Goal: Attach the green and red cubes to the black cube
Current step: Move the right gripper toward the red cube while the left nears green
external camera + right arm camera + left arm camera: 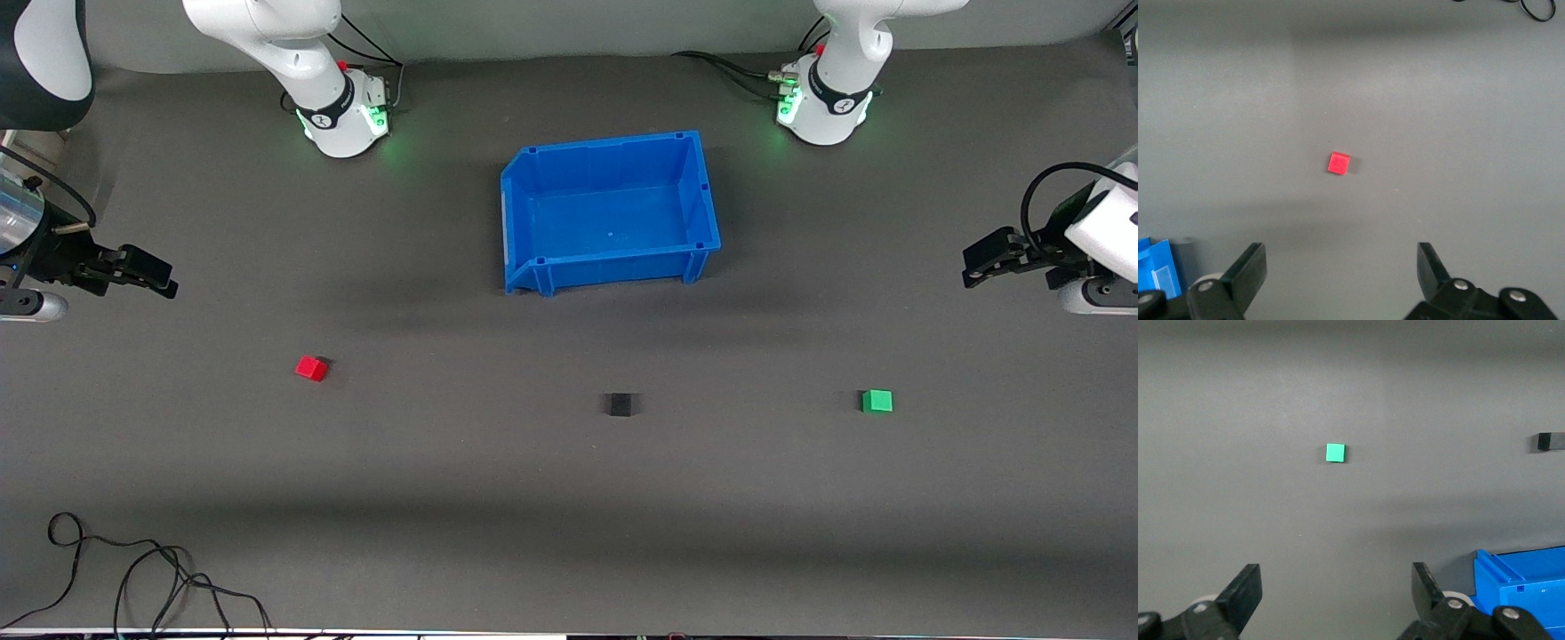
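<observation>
Left wrist view is showing the left gripper (1333, 593) with its fingers (1245, 590) spread wide and holding nothing, looking down on the green cube (1335, 453), which is sitting square on the bare tabletop (1238, 420) and lined up almost midway between them. The right gripper (1341, 270) is doing the same at its end, fingers (1251, 267) parted and empty, with the red cube (1339, 163) lying a little askew ahead of it. From across the room both grippers are hanging high over the table ends, the left gripper (991, 260) and the right gripper (147, 274) each well apart from its cube. The black cube (620, 405) is resting between the two coloured ones, nearer the front camera than the blue bin (533, 267), and nothing is joined yet. To do the pickup well, I would say each arm should be coming straight down over its own cube, the right one turning its wrist to match the red cube's slant, and closing on flat faces so the side meant for the black cube stays free.
</observation>
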